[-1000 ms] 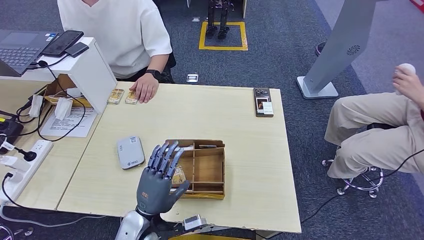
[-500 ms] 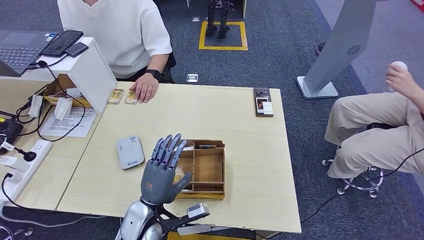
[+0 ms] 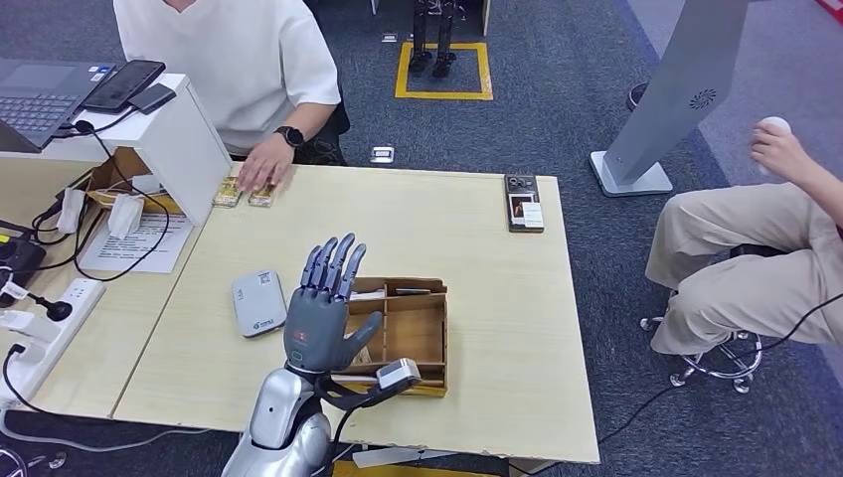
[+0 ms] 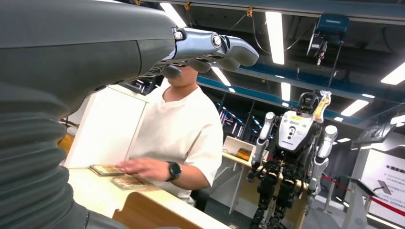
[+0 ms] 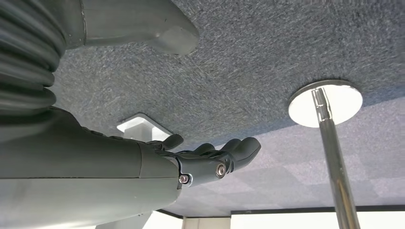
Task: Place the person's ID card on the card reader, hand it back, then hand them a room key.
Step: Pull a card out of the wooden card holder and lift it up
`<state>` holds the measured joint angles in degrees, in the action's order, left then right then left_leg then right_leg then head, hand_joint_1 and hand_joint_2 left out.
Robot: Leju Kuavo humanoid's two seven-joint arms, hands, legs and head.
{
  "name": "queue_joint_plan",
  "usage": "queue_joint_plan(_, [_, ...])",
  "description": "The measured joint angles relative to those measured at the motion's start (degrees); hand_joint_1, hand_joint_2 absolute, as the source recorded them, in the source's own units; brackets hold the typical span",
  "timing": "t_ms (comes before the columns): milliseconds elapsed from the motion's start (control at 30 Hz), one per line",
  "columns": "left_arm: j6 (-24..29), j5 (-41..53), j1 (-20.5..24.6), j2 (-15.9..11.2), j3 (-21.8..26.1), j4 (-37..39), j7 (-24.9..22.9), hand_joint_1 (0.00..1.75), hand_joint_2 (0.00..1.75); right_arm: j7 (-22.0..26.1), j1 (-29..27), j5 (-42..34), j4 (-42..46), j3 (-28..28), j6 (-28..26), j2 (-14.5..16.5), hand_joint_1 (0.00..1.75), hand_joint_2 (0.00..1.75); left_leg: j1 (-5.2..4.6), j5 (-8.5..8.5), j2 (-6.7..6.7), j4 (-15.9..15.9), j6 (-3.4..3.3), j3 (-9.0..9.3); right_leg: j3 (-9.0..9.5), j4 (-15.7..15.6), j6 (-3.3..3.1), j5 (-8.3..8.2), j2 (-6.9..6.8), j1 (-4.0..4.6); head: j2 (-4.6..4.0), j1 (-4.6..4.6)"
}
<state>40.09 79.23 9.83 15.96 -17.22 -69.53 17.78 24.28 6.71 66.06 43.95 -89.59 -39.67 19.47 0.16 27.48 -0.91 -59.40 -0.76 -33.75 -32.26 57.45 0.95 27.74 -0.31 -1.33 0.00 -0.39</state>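
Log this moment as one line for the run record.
left hand: open, raised over table | right hand: empty, hanging above floor | person's hand: on cards at far edge

Smartphone (image 3: 524, 204) near table's (image 3: 437, 224) far edge, laptop (image 3: 40, 91) on white stand, power strip (image 3: 50, 333)

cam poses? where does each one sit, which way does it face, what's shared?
Head: high on the body, looking down at the table; left hand raised over it.
Left wrist: behind the left hand, facing the person across the table; both views share them.
Right wrist: behind the hanging right hand, facing carpet.
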Motion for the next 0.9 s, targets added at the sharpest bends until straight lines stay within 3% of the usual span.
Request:
queue_joint_plan(467, [0.00, 5.01, 6.07, 0.43, -0.11, 7.78, -6.95, 0.00, 1.75, 0.99, 0.39, 1.60, -1.03, 0.00, 0.00, 0.00, 0.00, 1.75, 0.00, -0.01, 0.00, 0.00, 0.00, 0.00, -0.01, 0.00, 0.00, 0.00, 0.00, 0.00, 0.02, 0.00])
queue_joint_plan(900, [0.02, 8.43, 9.61, 0.44, -1.69, 15.36, -9.56, 0.00, 1.75, 1.79, 0.74, 1.72, -2.12, 0.00, 0.00, 0.00, 0.00, 1.75, 0.00, 0.00, 0.00, 0.00, 0.00, 0.00, -0.01, 0.00, 0.00, 0.00, 0.00, 0.00, 0.01, 0.01])
